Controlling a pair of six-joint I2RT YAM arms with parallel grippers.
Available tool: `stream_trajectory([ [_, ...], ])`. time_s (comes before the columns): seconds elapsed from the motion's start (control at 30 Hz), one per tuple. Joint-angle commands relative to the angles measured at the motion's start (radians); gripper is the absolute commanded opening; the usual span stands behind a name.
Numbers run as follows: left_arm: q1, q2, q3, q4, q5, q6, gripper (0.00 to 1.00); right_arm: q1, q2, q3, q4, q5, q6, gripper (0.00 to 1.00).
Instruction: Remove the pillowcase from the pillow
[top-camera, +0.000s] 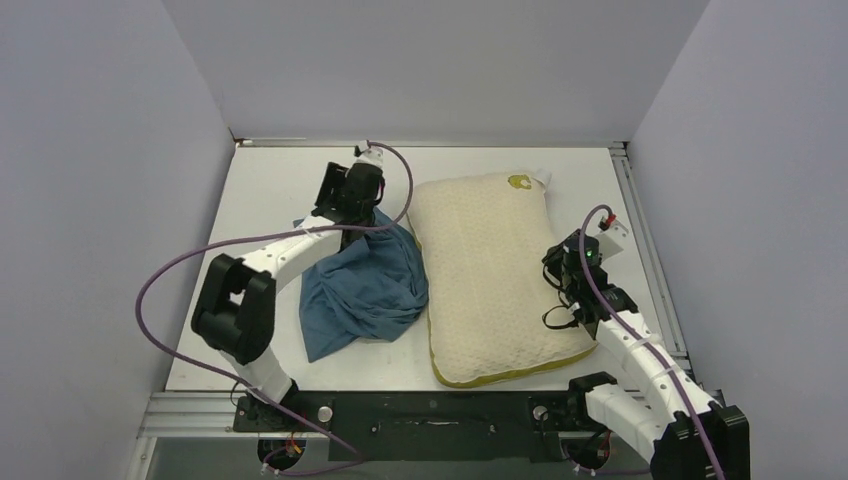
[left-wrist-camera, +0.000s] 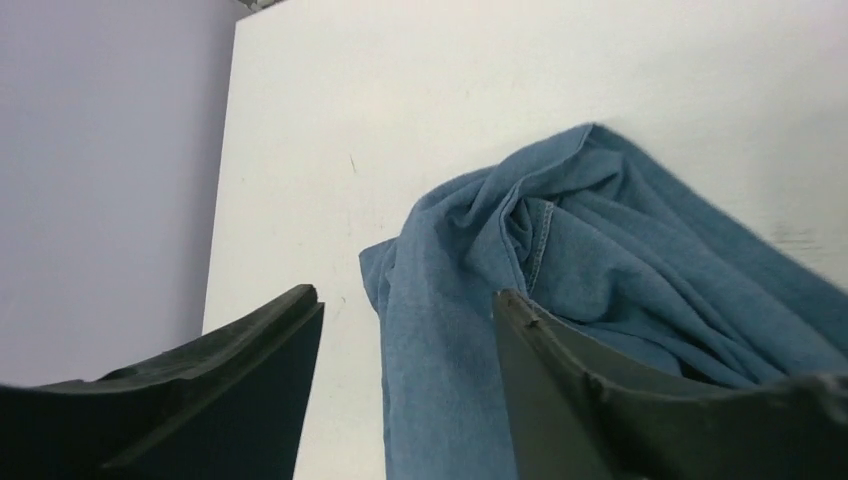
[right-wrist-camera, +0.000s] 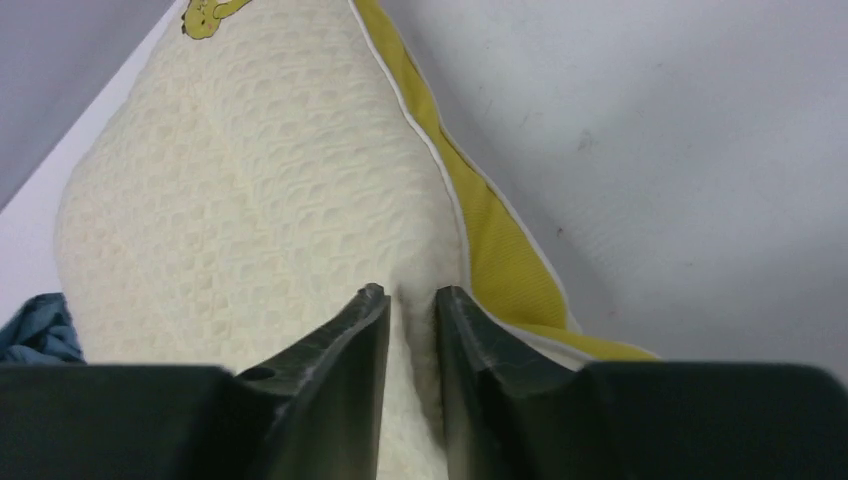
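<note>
text: none legible | pillow (top-camera: 490, 280): yellow logo (top-camera: 519, 182), unreadable

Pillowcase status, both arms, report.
Left gripper open above pillowcase. Right gripper slightly open at pillow edge. Pillowcase off, heaped left of pillow. Nothing in the way.

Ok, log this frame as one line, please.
pillowcase: off, crumpled left of pillow | left hand: open above pillowcase | right hand: narrow gap, at pillow edge | table

Overhead view down onto table (top-camera: 270, 190); wrist views close, forward-facing
</note>
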Motion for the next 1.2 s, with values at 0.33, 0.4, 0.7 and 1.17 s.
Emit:
stream_trajectory([
  [0.33, -0.031, -0.732, -0.11, -0.143, 0.213, -0.338, 0.92, 0.006, -0.255, 0.187, -0.267, 0.183, -0.119, 0.96],
  [0.4, -0.031, -0.839, -0.147, -0.139, 0.233, -0.343, 0.93, 0.004, -0.29, 0.231, -0.308, 0.206, -0.147, 0.9],
  [0.7, -0.03, -1.256, -0.312, -0.136, 0.176, -0.28, 0.96, 0.004, -0.417, 0.392, -0.407, 0.302, -0.296, 0.9],
  [1.17, -0.026, -1.552, -0.558, -0.144, 0.104, -0.269, 0.96, 0.006, -0.673, 0.287, -0.261, 0.426, -0.512, 0.9],
])
